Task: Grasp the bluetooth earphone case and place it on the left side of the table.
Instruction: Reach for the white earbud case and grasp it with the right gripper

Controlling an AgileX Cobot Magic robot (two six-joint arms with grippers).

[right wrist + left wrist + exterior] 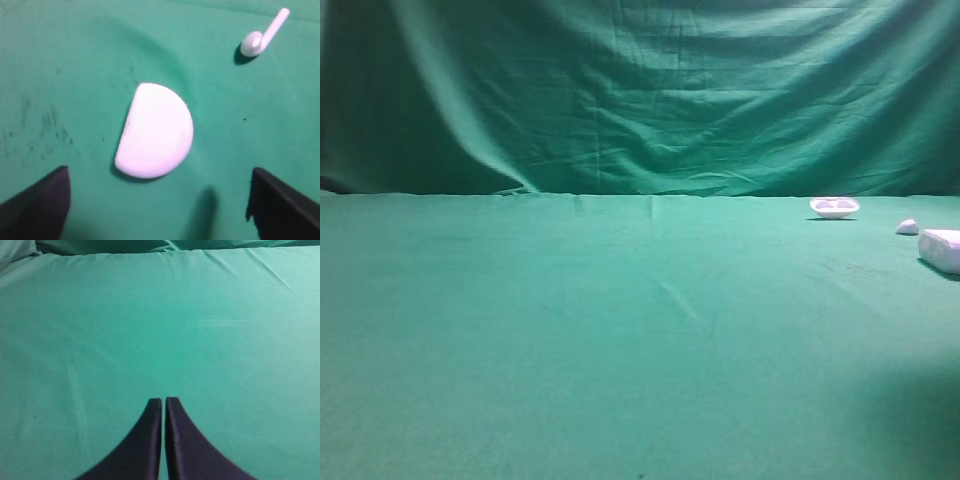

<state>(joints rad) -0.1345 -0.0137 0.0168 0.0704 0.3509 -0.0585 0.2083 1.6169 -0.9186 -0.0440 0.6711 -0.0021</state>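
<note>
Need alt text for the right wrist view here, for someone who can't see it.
A white bluetooth earphone case lies on the green table, between and just beyond the open right gripper's dark fingertips. A single white earbud lies apart from it at upper right.

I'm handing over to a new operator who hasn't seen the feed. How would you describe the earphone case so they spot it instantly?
Go to the far right edge of the green table. Past the shallow white dish and the lone earbud lies the bluetooth earphone case. It is the biggest white item, a smooth, rounded pebble with no stem or hollow.
</note>
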